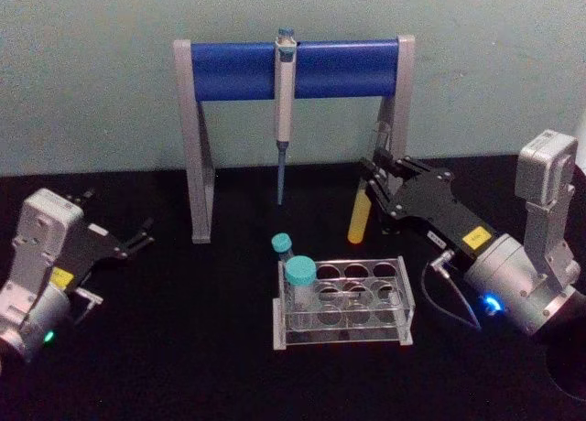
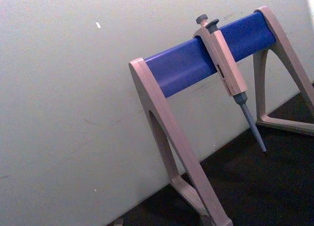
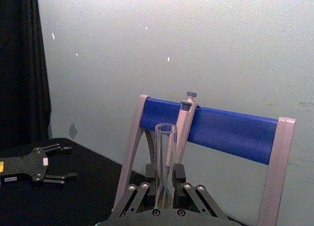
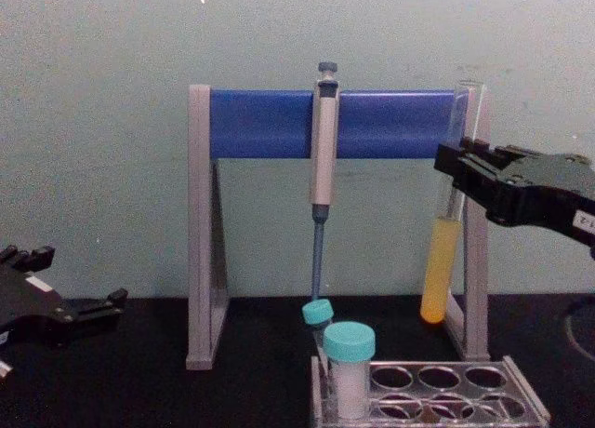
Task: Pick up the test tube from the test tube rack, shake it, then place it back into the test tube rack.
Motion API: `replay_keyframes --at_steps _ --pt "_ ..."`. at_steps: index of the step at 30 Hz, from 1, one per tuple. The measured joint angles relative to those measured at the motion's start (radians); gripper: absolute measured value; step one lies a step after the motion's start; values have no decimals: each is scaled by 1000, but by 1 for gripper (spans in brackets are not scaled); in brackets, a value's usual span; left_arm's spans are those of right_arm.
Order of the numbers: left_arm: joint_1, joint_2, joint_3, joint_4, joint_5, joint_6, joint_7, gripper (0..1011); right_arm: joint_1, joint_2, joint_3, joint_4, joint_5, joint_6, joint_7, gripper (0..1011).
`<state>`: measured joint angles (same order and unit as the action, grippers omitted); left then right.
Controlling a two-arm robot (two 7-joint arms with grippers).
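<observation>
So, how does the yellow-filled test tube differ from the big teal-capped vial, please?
The test tube is tall, slim and uncapped; the vial is short, wide and teal-capped. The right gripper holds the test tube clear of the test tube rack; the vial stands in it. Both are roughly upright.

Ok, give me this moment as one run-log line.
right tool: shut on test tube, held clear of test tube rack | left tool: open, parked left
</observation>
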<state>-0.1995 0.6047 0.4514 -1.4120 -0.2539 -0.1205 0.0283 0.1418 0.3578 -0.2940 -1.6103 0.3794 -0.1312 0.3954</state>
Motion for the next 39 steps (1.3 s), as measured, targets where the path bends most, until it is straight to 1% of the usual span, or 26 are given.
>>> replay_keyframes --at_steps 12,19,21,25,27,28,30,32,35,39 --pt "0 0 0 0 0 0 0 1001 -3 -2 4 -3 0 6 1 229" --pt "0 0 0 0 0 0 0 1001 -22 11 20 -24 0 11 -6 229" --pt "0 0 0 0 0 0 0 1001 -42 24 34 -46 0 15 -11 229" --pt "0 0 0 0 0 0 0 1001 -69 40 49 -74 0 21 -16 229" --pt "0 0 0 0 0 0 0 1001 -101 56 61 -106 4 30 -16 229" --pt "0 0 0 0 0 0 0 1001 -101 56 61 -106 4 30 -16 228" --pt "0 0 0 0 0 0 0 1001 -126 68 66 -130 10 38 -15 228" --pt "0 0 0 0 0 0 0 1001 -147 78 67 -150 16 44 -8 229" --pt "0 0 0 0 0 0 0 1001 -161 87 62 -169 24 48 5 229" --pt "0 0 0 0 0 0 0 1001 -161 88 44 -175 35 49 24 229"
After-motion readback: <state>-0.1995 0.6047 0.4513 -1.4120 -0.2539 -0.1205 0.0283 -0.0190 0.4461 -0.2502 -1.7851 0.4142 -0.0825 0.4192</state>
